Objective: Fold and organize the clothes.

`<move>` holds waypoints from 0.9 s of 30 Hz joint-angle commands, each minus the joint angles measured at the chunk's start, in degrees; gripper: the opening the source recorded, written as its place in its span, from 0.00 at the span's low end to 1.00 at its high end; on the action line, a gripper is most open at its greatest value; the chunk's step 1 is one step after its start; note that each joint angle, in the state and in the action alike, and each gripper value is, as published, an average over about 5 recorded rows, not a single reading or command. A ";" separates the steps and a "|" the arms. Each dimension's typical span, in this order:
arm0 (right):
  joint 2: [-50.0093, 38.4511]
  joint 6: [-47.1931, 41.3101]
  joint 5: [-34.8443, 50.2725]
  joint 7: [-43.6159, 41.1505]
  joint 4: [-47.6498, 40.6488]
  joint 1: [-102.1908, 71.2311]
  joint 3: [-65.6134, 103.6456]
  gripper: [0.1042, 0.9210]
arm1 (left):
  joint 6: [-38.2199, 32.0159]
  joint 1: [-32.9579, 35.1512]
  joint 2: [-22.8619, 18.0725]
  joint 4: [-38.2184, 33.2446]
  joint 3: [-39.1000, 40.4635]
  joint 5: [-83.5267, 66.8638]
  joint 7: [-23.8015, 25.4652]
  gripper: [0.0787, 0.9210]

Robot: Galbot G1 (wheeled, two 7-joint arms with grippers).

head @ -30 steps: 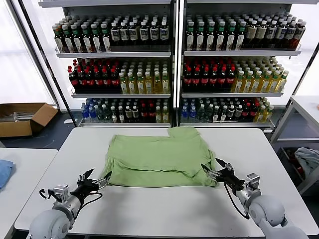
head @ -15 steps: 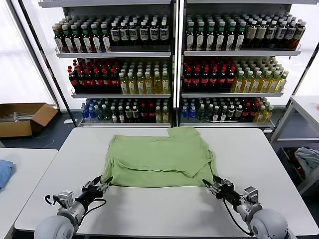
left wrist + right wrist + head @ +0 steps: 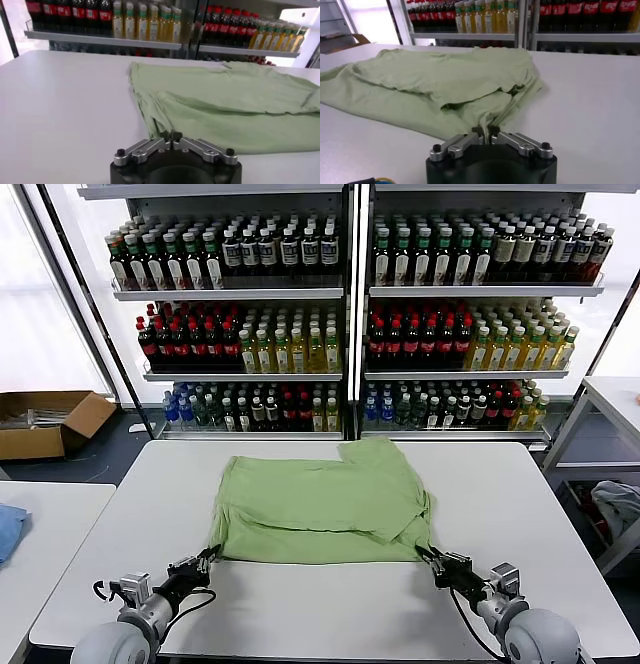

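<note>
Left gripper point(image 3: 207, 556) sits low at the lower left of the head view, clenched on the near left corner of the shirt point(image 3: 318, 496). In its own wrist shot the left gripper point(image 3: 170, 136) has both fingers pinched together with the green hem caught between them, right where the shirt point(image 3: 235, 105) edge comes down to the table point(image 3: 60, 110).

Right gripper point(image 3: 428, 556) mirrors it at the lower right of the head view, also clamped on the shirt, at the near right corner. The wrist shot shows the right gripper point(image 3: 485, 132) with its fingers closed on a little bunched-up bit of fabric, and the shirt point(image 3: 435, 80) spreading away from it in loose folds.

The shirt itself lies flat-ish in the middle of the white table point(image 3: 520, 484), plain green side up, with one layer folded over another, so there's a visible fold edge running across it. The near edge runs pretty much straight between the two grippers. On the right side a flap of cloth hangs a bit wrinkled.

Further out: shelves of bottles point(image 3: 300, 314) fill the whole top half of the head view behind the table. A cardboard box point(image 3: 45, 422) sits on the floor at the left edge, and a blue cloth point(image 3: 8, 529) peeks in on a side table at far left. Some grey fabric point(image 3: 618, 509) is at the right edge.
</note>
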 commanded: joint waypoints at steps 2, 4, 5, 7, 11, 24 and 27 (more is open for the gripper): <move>0.06 -0.33 0.53 0.07 4.37 -5.10 3.48 0.06 | 0.51 5.71 -0.47 -4.23 -1.90 0.37 -0.32 0.01; 0.05 -0.32 0.67 0.11 6.09 -7.41 4.79 0.06 | 0.48 7.21 -0.77 -5.56 -2.54 0.85 -0.61 0.01; 0.04 -0.30 0.68 0.14 6.98 -8.51 5.35 0.06 | 0.50 8.06 -0.96 -6.39 -2.89 1.32 -0.76 0.01; 0.10 -0.21 0.62 0.15 8.85 -11.00 6.45 0.06 | 0.68 9.72 -1.40 -8.25 -3.71 2.42 -1.08 0.01; 0.18 0.42 0.46 0.04 12.17 -15.64 8.50 0.06 | 1.97 13.72 -2.55 -12.38 -5.78 4.07 -1.37 0.01; -2.32 -0.04 -0.77 -1.52 15.33 -20.81 9.78 0.06 | 6.07 23.26 -1.37 -18.12 -11.75 5.69 -0.30 0.01; -2.92 -2.22 -0.11 -0.84 16.04 -21.30 9.94 0.08 | 6.28 23.85 -1.02 -18.76 -12.46 6.58 -0.46 0.01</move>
